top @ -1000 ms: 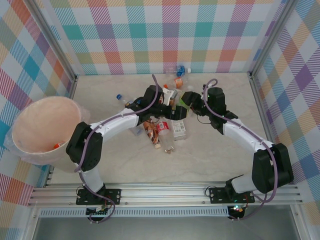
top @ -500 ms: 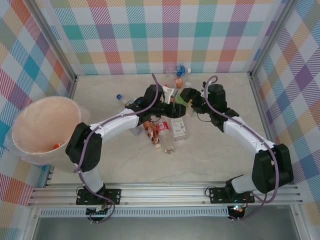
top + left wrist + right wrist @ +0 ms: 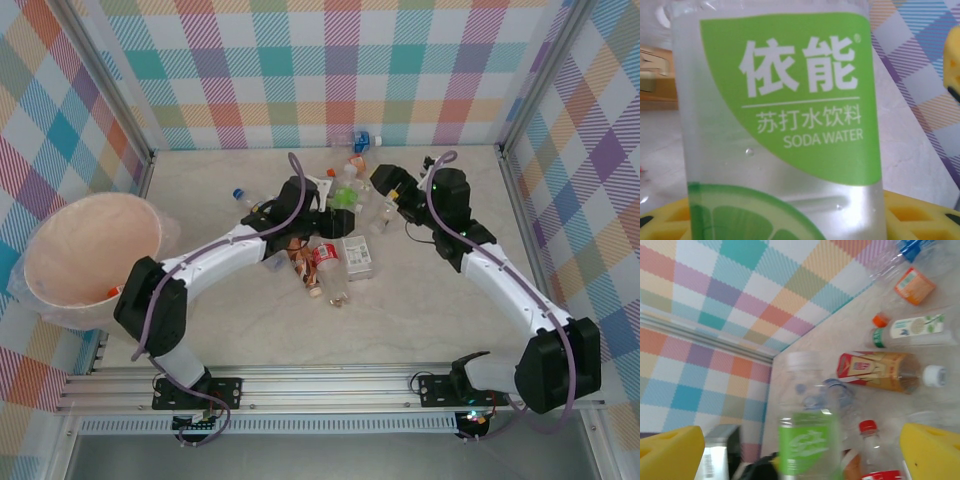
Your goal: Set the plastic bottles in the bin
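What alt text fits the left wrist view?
Close-up of a clear soda water bottle with a green label, white Chinese lettering and a lime-slice graphic, held in the left arm's yellow fingers. Pale tabletop and plaid wall show behind it on the right.

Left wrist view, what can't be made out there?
- green-label bottle: cap and base cut off by the top and bottom edges.
- left gripper: pads partly hidden by the bottle, cropped at the bottom edge.
- tan object at left: blurred, cut by the edge, unidentifiable.
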Robot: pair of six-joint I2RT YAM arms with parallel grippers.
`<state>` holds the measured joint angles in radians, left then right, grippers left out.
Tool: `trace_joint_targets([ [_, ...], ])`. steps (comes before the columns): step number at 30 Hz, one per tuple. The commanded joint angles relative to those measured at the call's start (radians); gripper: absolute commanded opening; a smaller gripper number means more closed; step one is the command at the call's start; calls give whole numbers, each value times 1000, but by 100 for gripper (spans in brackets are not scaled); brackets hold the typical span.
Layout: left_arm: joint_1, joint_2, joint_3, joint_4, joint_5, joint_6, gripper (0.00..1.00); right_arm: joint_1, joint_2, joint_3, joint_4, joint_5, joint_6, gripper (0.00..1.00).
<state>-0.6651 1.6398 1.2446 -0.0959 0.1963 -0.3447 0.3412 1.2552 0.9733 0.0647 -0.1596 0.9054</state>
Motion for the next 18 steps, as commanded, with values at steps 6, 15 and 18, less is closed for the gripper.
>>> trace_joint_targets([
  [6, 15, -175, 32, -257, -275, 90, 57, -2, -18, -83, -75, 137, -123, 100],
  [15, 27, -316, 161, -522, -463, 178, 57, -3, 4, -93, -30, 149, -128, 100],
  [18, 29, -364, 217, -603, -549, 197, 57, -3, 11, -93, -19, 147, -131, 100],
])
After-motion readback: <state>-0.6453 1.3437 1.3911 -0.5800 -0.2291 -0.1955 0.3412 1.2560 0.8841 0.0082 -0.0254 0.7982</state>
